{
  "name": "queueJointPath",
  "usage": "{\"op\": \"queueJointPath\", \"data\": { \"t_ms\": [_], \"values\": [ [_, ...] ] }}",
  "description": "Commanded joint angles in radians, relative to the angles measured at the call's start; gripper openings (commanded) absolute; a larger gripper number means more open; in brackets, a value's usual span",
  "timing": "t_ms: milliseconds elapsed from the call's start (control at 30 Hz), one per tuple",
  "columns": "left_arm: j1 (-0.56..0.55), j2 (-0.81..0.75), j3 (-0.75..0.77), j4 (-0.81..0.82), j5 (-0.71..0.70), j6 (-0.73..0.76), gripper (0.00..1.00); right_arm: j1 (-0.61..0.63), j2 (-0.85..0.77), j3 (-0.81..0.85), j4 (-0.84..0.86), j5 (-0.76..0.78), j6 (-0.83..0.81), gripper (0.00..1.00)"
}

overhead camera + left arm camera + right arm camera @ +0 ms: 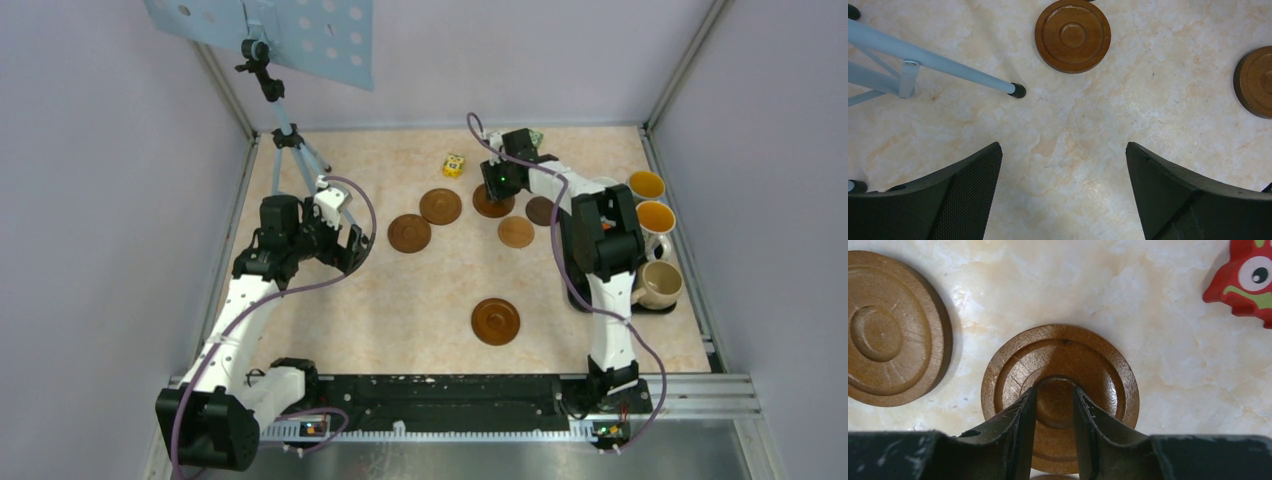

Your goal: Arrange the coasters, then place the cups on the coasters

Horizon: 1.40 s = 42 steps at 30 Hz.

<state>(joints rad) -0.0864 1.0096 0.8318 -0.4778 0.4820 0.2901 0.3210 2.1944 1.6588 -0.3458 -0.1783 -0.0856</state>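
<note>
**Right gripper** (pixel 1054 390): dark, scuffed fingers parted by a narrow gap and holding nothing. The tips sit over the central disc of a round, ring-turned wooden coaster (pixel 1098 360). A second coaster (pixel 888 330) lies just to its left, and a glossy red toy (pixel 1248 280) lies at the upper right.

**Left gripper** (pixel 1063 145): textured black jaws spread wide, empty, above the marbled beige table (pixel 1073 125).

**Overhead:** six coasters (pixel 495 322) lie scattered mid-table, and the cups (pixel 655 217) cluster at its right edge.
</note>
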Motion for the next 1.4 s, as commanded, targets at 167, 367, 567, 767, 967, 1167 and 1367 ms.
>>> {"op": "queueJointPath", "data": {
  "t_ms": [167, 367, 567, 767, 967, 1167, 1367],
  "values": [
    [0.005, -0.025, -0.004, 0.032, 0.023, 0.004, 0.99, 0.141, -0.09, 0.064, -0.005, 0.017, -0.032, 0.4],
    [0.005, -0.026, -0.003, 0.033, 0.023, 0.004, 0.99, 0.178, -0.025, 0.13, -0.032, 0.035, -0.015, 0.41],
    [0.005, -0.026, -0.003, 0.034, 0.024, 0.004, 0.99, 0.171, -0.039, 0.087, -0.053, 0.05, -0.012, 0.41],
    [0.005, -0.027, -0.002, 0.034, 0.025, 0.004, 0.99, 0.155, -0.062, 0.021, -0.056, 0.053, -0.023, 0.4],
    [0.005, -0.029, -0.003, 0.034, 0.021, 0.004, 0.99, 0.126, -0.015, 0.031, -0.051, 0.102, -0.046, 0.38],
    [0.005, -0.028, -0.004, 0.034, 0.021, 0.004, 0.99, 0.082, 0.009, 0.044, -0.052, 0.132, -0.057, 0.36],
    [0.005, -0.023, -0.004, 0.038, 0.023, 0.003, 0.99, 0.069, 0.011, 0.052, -0.045, 0.156, -0.075, 0.36]
  ]
}}
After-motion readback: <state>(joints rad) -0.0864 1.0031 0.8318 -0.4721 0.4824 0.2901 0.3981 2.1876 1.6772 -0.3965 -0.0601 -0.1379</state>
